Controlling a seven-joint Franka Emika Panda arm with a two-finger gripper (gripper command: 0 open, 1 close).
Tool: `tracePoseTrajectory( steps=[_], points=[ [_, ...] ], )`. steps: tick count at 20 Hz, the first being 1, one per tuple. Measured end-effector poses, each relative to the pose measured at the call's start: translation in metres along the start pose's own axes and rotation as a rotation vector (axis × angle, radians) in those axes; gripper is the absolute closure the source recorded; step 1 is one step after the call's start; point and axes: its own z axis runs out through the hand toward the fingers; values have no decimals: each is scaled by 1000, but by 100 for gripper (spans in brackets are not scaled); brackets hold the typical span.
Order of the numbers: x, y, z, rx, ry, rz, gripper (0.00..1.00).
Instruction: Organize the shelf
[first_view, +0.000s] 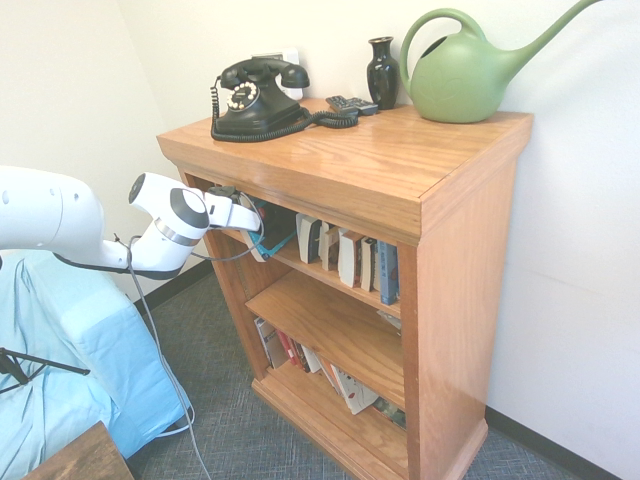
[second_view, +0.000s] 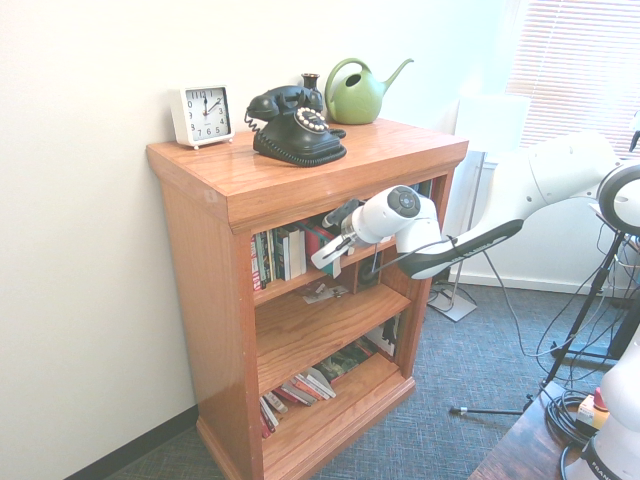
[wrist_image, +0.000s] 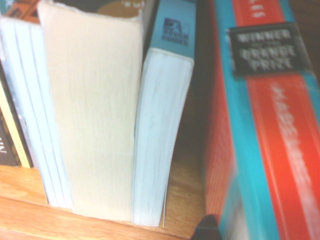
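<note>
The shelf (first_view: 420, 190) is a bookcase of orange-brown wood that stands against the white wall, on a grey carpet (first_view: 230, 420). On its thick top, at the far side by the wall, are a green watering can (first_view: 465, 70), a black rotary telephone (first_view: 255, 95), a dark vase (first_view: 382, 70) and, in the second exterior view, a white clock (second_view: 202, 113). The white arm (second_view: 540, 190) reaches into the upper compartment, where a row of books (first_view: 350, 255) stands. More books (second_view: 300, 388) lie leaning on the bottom board, and the middle board holds only some small papers (second_view: 322, 293). The gripper (first_view: 262, 232) is among the upper books, with its fingers clamped on a book with a teal and red cover (first_view: 275, 235), which is tilted away from the row. The wrist view shows this cover (wrist_image: 260, 150) close by, beside a thick book with cream pages (wrist_image: 95, 115) and a thinner blue one (wrist_image: 160, 135), both upright on the wood.
</note>
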Motion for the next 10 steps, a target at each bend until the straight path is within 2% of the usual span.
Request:
tracePoseTrajectory(
  steps=[10],
  points=[
    [-3, 10, -1, 0, -16, 15, 0]
  ],
)
